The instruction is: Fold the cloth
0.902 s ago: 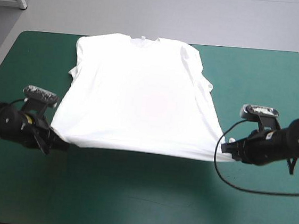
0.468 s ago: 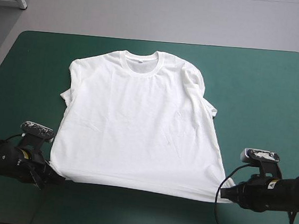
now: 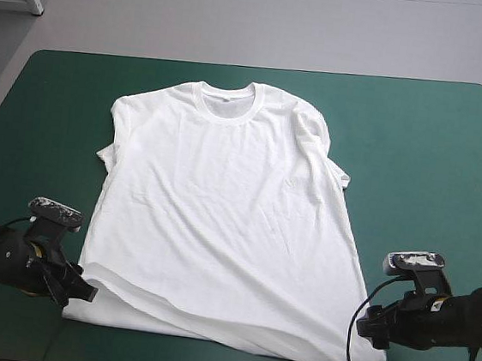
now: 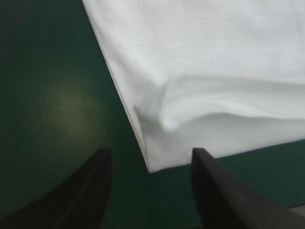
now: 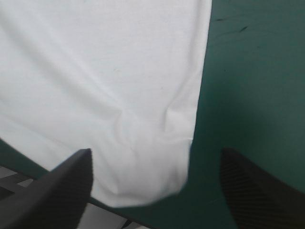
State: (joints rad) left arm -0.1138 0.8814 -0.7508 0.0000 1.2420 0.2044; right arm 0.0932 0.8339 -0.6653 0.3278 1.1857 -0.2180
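T-shirt lying spread flat on the teal-green cover, both grippers gaping at its hem.
The collar is pointing toward the table's far edge, the rumpled hem lying near the front. The left gripper is hovering above the table, black fingers apart, one hem corner between them; the right gripper is gaping likewise around the other corner.

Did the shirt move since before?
Yes. The T-shirt slid toward the near edge of the table: its collar, earlier at the far edge, now lies well inside it.
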